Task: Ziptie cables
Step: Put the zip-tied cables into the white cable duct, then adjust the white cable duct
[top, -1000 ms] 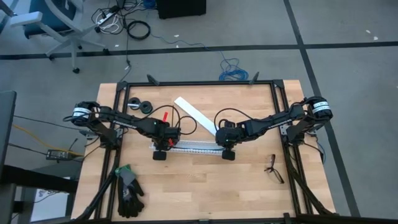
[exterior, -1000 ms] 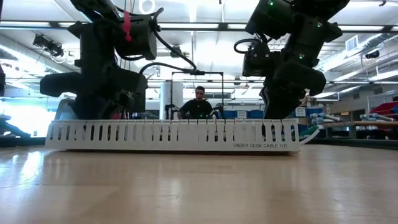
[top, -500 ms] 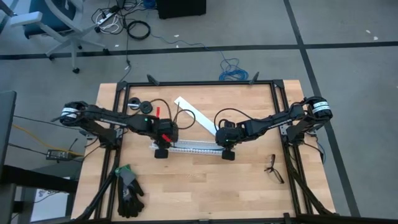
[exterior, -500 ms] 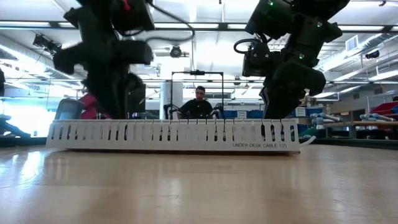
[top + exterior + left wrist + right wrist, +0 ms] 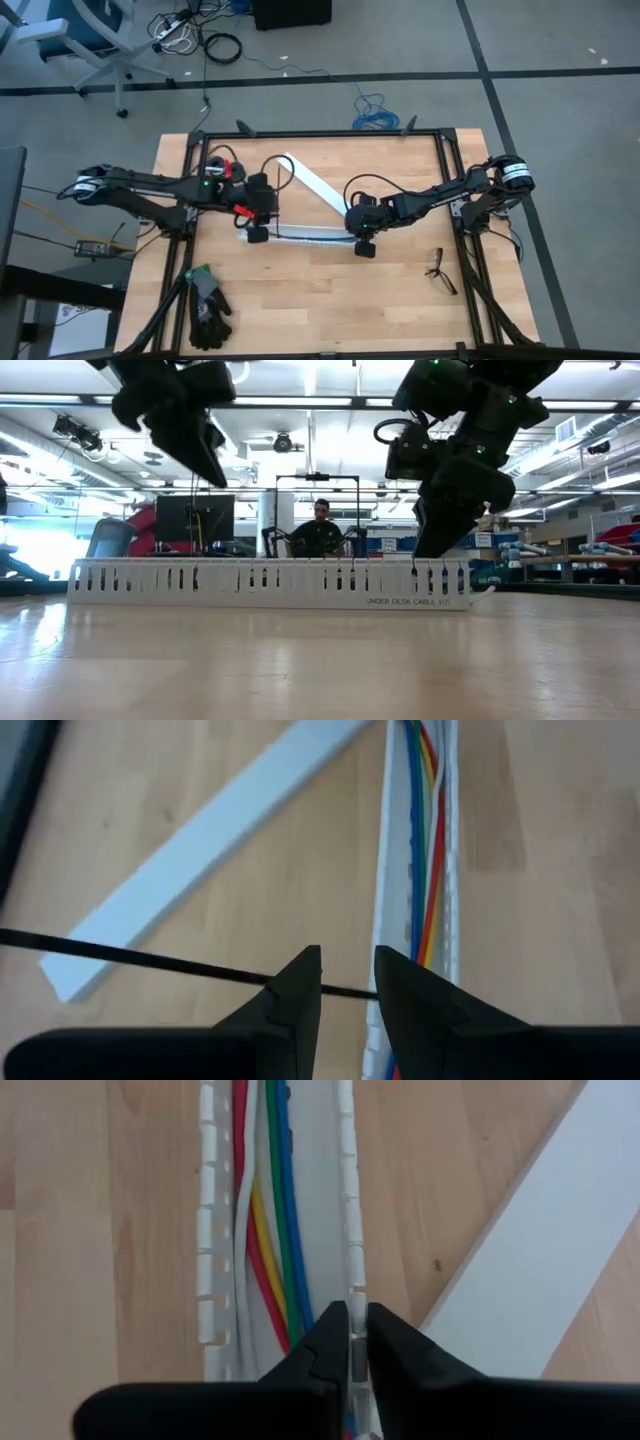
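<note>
A long white slotted tray (image 5: 300, 236) lies across the table's middle. The cables (image 5: 265, 1230), red, yellow, green, blue and white, run along inside it. My left gripper (image 5: 347, 960) hangs well above the tray's left end (image 5: 215, 475), and the thin black ziptie (image 5: 150, 958) crosses its narrow finger gap. At the tray's right end my right gripper (image 5: 350, 1312) stands low, shut on one tray wall. My left gripper has the ziptie's end (image 5: 345, 988) between its two fingers, just behind their tips. The fingers slant down from the table's left. The ziptie sticks out sideways toward the table's far edge, straight and clear of the table. The fingers hide how they meet it. My right gripper pinches the tray's slotted side wall (image 5: 350, 1288) between its two fingers, near the tray's right end. One finger is inside the tray beside the cables, the other outside. The fingers slant down from the table's right. The tray rests flat on the table.
A flat white strip (image 5: 312, 185) lies slanting behind the tray. Two black rolls (image 5: 225, 170) sit at the far left, a dark glove (image 5: 205, 305) at the near left, spectacles (image 5: 438, 272) at the near right. A person (image 5: 320, 530) sits beyond the table.
My left gripper has risen from the tray's left end to well above it. It has also moved a little toward the table's far edge and tipped closer to level. The cables in the tray's left part now show.
</note>
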`<action>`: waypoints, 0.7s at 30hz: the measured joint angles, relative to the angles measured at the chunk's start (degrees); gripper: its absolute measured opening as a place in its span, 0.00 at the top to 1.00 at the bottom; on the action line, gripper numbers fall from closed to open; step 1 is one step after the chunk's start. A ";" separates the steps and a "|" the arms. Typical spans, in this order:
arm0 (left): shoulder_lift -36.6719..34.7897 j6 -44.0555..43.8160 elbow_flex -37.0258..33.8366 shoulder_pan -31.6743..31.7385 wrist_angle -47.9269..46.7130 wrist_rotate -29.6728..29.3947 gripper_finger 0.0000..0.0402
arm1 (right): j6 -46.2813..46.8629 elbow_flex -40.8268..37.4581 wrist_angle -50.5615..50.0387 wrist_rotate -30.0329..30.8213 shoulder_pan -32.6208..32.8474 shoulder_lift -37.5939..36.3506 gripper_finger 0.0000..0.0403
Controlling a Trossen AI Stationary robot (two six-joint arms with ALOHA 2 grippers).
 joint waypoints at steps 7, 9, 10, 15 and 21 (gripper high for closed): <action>-3.54 -1.52 0.00 -0.02 -0.06 -0.79 0.73 | -0.04 0.00 0.11 0.01 0.00 -0.01 0.78; -3.53 -1.60 0.00 -0.02 -0.11 -0.83 0.73 | -0.04 0.00 0.22 0.01 0.00 -0.02 0.74; -3.52 -1.62 0.02 -0.02 -0.28 -0.83 0.73 | -0.04 0.00 0.22 0.01 0.00 -0.02 0.72; -3.38 -1.58 0.00 -0.02 -0.49 -1.13 0.73 | 0.00 0.08 0.07 -0.38 0.00 -0.99 0.66; -3.37 -1.62 0.00 -0.02 -1.00 -2.58 0.73 | 1.89 0.72 -1.13 -0.23 0.00 -7.11 0.63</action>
